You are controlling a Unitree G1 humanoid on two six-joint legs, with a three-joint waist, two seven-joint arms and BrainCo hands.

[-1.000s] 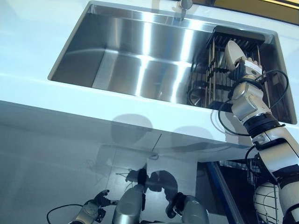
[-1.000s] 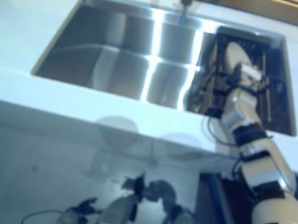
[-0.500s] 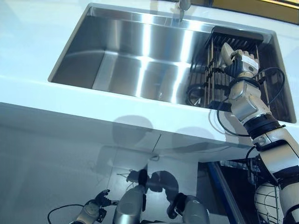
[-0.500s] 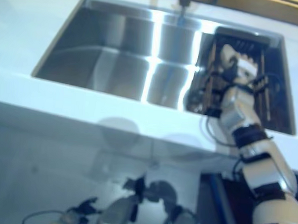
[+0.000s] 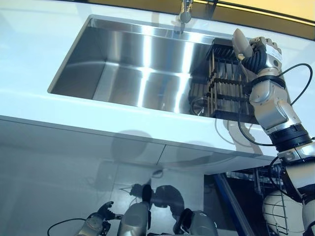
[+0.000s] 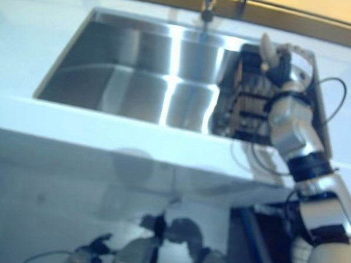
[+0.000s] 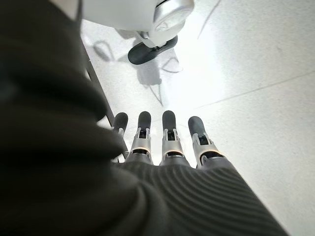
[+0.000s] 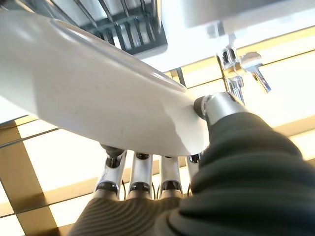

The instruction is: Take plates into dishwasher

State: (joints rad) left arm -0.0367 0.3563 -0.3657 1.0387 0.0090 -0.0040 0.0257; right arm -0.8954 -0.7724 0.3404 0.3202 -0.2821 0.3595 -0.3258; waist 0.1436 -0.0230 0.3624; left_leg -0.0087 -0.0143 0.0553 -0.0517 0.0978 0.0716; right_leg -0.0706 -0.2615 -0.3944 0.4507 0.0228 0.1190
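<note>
My right hand (image 5: 257,51) is shut on a white plate (image 8: 98,93), thumb on one face and fingers (image 8: 140,174) behind the other. It holds the plate (image 5: 239,43) on edge, lifted above the dark wire dish rack (image 5: 226,86) at the right end of the steel sink (image 5: 128,69). In the right eye view the plate (image 6: 267,48) shows just above the rack. My left hand (image 7: 162,142) hangs low by my side with fingers straight and empty, above the pale floor; it also shows at the bottom of the left eye view (image 5: 98,221).
A white counter (image 5: 59,113) surrounds the sink. A tap (image 5: 184,12) stands at the sink's back edge. A round drain fitting (image 5: 197,105) lies in the sink beside the rack. A wire dishwasher basket (image 5: 275,211) shows below the counter at the right.
My right hand has lifted the plate up out of the dish rack to above the sink's back right corner. The view has shifted a little. The left hand has not moved.
</note>
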